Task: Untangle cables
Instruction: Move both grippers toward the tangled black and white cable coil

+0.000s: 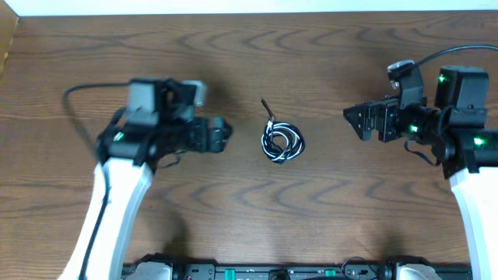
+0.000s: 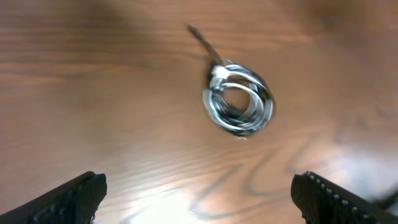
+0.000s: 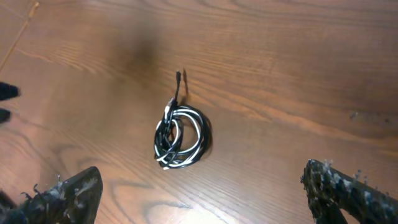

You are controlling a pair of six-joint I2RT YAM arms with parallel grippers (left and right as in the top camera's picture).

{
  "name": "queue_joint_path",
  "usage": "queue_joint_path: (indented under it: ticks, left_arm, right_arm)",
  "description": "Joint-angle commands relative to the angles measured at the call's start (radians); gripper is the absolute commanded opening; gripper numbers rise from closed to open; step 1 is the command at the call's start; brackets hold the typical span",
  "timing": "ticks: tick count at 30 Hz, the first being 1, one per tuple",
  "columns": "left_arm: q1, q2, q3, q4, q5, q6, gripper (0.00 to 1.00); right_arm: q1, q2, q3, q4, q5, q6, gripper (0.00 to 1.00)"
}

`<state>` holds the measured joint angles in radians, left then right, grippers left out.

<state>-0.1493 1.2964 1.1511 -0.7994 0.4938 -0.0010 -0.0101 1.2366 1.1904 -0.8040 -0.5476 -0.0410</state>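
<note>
- both grippers are released and carry nothing: your left gripper (image 1: 226, 134) sits just left of the cables (image 3: 180, 140), and your right gripper (image 1: 352, 123) is a little further off to their right. the jaws are spread wide on each.
- the cables lie mid-table as one tight little coil, white and black strands wound together, apart from both grippers.
- the strands are thin and lie flush on the table (image 1: 327, 47). come down too shallow and your fingers likely close on air; too deep and the tips jam into the wood.
- pinch the whole coil at once and you probably lift it as a lump. nothing separates, and the loops may pull tighter.
- the one loose end you can see is the black tail (image 3: 178, 84) pointing to the far side. pull it hard without the other gripper pinning the coil and the whole bundle may skid along with it.
- bring both arms in together on so small a target and their fingers may knock each other.
- the left wrist view is blurred, so you cannot tell strand from strand there. judging a grasp from it risks taking the wrong cord.
</note>
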Motion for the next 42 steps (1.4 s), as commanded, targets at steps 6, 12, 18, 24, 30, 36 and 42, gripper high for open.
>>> queue_joint_path:
  ticks: [6, 12, 18, 24, 30, 36, 42]
  left_arm:
    - [-0.25, 0.301, 0.026, 0.315, 0.32, -0.057, 0.94]
    - [-0.399, 0.455, 0.026, 0.388, -0.108, -0.285, 0.71]
    - [-0.499, 0.573, 0.026, 0.532, -0.22, -0.349, 0.57]
    - [-0.51, 0.607, 0.026, 0.527, -0.314, -0.387, 0.41]
    - [-0.523, 0.627, 0.016, 0.525, -0.33, -0.402, 0.38]
    - [-0.538, 0.631, 0.017, 0.529, -0.319, -0.405, 0.07]
    - [-0.459, 0.424, 0.056, 0.518, -0.109, -0.428, 0.07]
  right_arm:
    - [-0.022, 0.006, 0.024, 0.005, 0.084, 0.057, 0.82]
    - [-0.069, 0.006, 0.023, -0.02, 0.209, 0.195, 0.7]
    - [-0.076, 0.007, 0.023, -0.019, 0.225, 0.194, 0.69]
    - [-0.076, 0.008, 0.023, -0.027, 0.224, 0.194, 0.69]
    - [-0.076, 0.008, 0.014, -0.043, 0.224, 0.194, 0.69]
    - [-0.074, 0.022, -0.009, -0.042, 0.218, 0.25, 0.75]
    - [-0.039, 0.059, -0.009, -0.032, 0.175, 0.254, 0.75]
